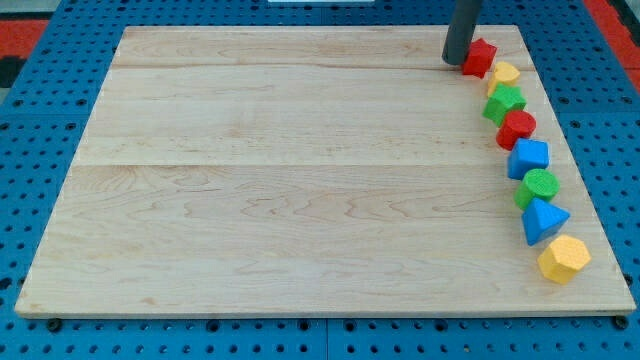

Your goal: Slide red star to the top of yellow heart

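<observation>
In the camera view, my tip [456,62] rests on the pale wooden board [300,180] near the view's top right, touching the left side of the red star block [481,56]. The yellow heart block [504,73] sits just beside the star, lower right. I carry no jaws, only this rod.

red star [481,56] near board's top right, yellow heart [504,74] touching its lower right

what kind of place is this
Probably a robotics lab bench: a wooden board lies on a blue pegboard, coloured blocks line its right edge, and my tip touches the red star.
</observation>
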